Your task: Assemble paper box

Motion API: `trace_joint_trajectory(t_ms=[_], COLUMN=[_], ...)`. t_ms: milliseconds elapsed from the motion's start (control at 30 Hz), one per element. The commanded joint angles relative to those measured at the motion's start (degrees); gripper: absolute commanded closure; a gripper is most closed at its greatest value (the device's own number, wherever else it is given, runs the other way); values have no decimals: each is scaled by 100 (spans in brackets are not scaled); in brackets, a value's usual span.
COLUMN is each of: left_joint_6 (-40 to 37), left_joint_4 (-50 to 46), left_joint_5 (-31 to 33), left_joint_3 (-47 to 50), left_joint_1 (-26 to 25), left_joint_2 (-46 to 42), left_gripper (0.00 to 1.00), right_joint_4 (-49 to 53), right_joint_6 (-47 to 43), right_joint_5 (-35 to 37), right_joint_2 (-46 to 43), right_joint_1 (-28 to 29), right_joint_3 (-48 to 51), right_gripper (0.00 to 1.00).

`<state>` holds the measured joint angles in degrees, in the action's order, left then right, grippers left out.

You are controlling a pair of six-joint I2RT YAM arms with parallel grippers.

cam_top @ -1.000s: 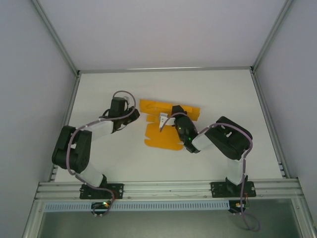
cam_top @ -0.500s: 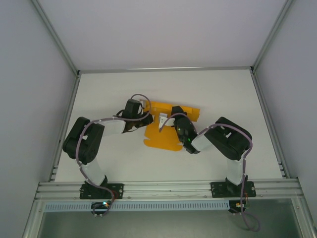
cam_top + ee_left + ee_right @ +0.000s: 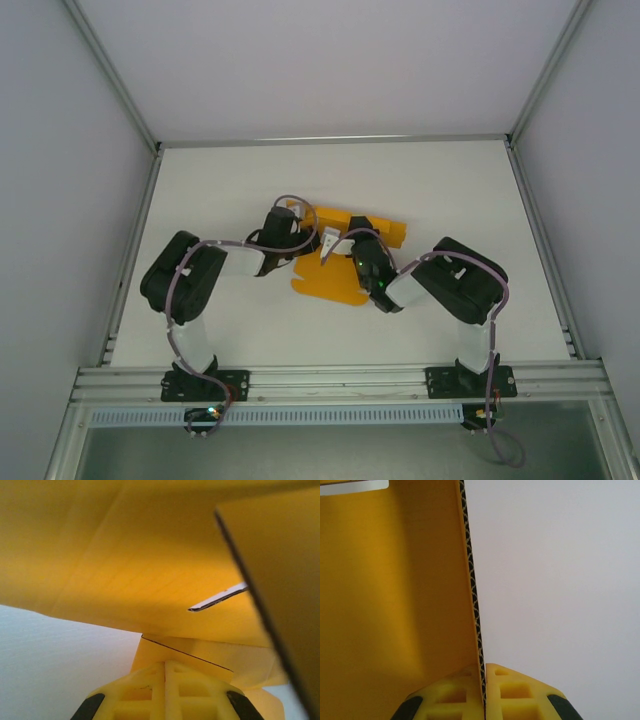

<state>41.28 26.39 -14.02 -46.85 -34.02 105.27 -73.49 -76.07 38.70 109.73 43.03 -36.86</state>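
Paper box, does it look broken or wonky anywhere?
Nothing looks torn or crushed. The paper box is simply a part-folded sheet, and the right gripper is pinching one panel by its edge.

Flat, soft light from above; my wrist feeds sit very close.
On the overhead feed the white desk point(image 3: 420, 190) looks evenly lit, with hardly any shadow or glare. My left wrist feed shows the paper box point(image 3: 150, 555) blurred and darker toward the right; the right wrist feed keeps its card edge sharp.
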Motion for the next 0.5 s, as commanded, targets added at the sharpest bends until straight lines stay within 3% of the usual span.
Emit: trace_joint_trajectory(t_ms=[0,167,267,400,467], left_joint_6=[21,-113,-118,-126,-308], left_joint_4=[231,86,98,119,-329], left_joint_5=[273,388,242,136,313], left_joint_3=[145,132,164,584,761], left_joint_1=[-108,-174,-151,-34,-11], left_joint_2=[94,74,7,-687,-1261], left_gripper=[92,79,78,76,73], right_joint_4=[-248,-244,-236,-242,-241], right_joint_6=[368,405,286,8,-35], right_joint_5=[-121,-100,-132,-188,-196], right_joint_2=[-119,-125,-38,46,69], right_joint_1=[157,175,156,-2,-62], right_joint_3=[79,115,127,104,84], right_gripper=[100,100,100,100,100])
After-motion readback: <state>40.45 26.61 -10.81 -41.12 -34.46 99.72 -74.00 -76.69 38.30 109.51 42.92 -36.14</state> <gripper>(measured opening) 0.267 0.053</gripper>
